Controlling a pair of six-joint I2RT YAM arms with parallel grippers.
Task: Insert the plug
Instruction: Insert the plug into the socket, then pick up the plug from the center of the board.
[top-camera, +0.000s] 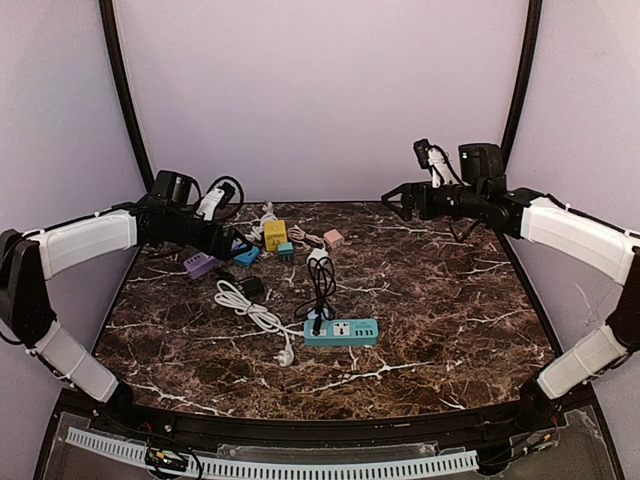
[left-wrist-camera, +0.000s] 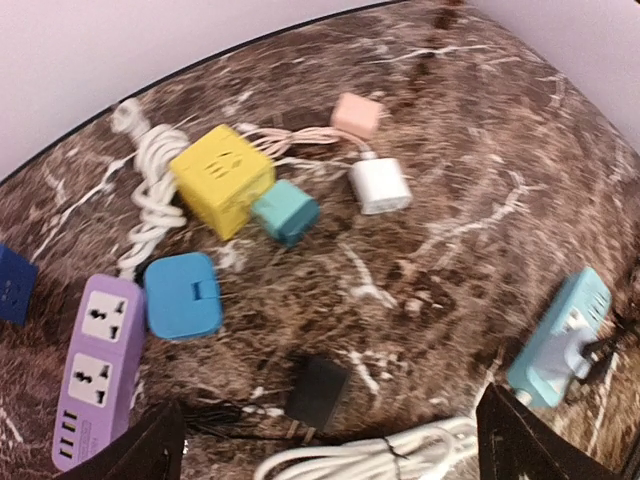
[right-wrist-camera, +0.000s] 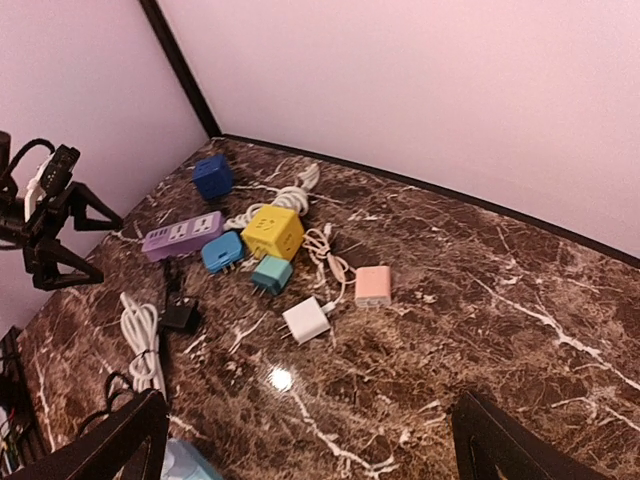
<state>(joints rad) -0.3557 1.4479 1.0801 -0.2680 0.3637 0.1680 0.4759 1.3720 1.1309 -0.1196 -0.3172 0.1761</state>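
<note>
Dark marble tbl (top-camera: 450, 300) — teal pwr strip (top-camera: 341, 332), purple strip (top-camera: 200, 265), yellow cube (top-camera: 275, 234), white cable (top-camera: 255, 310).

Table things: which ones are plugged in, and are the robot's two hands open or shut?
Purple power strip: lying flat, sockets empty.
Teal power strip: lying flat, black cord reaching one end; plugged in or not, can't tell.
Yellow cube: visible sockets empty.
Black adapter: loose on the table, unplugged.
White cord: bundled, plug lying free.
Left gripper: open, empty.
Right gripper: open, empty.

Power strip (top-camera: 341, 332) before adapters (top-camera: 275, 235), on table (top-camera: 450, 300)
</note>
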